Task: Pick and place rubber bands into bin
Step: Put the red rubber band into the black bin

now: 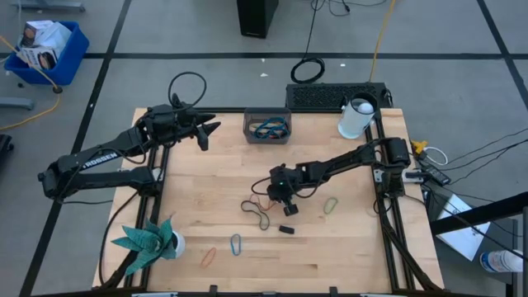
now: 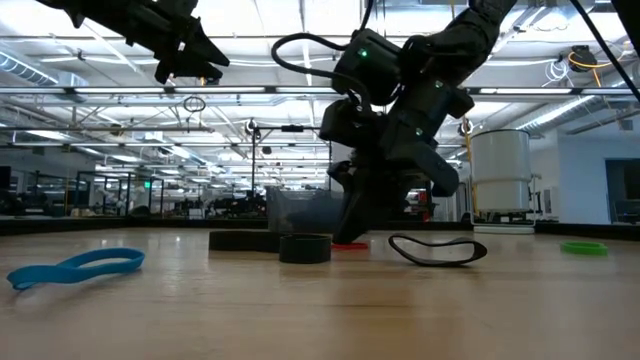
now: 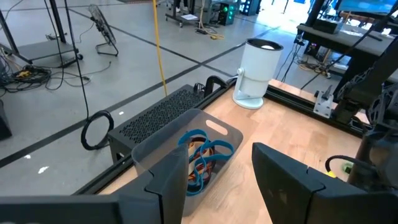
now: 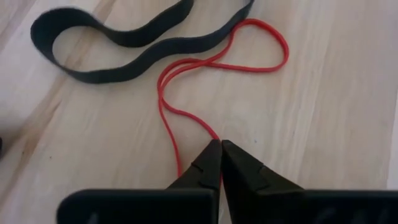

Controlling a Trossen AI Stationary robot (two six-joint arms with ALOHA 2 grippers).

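Now the right gripper pinches the red band on the surface, fingers pressed together (left gripper spread, farther back); the bin lies toward twelve o'clock.

Grey floor with dark lines around the wooden table; blue crate far left; ceiling strip lights.

Overhead, table-level and two wrist cameras share the wooden table.
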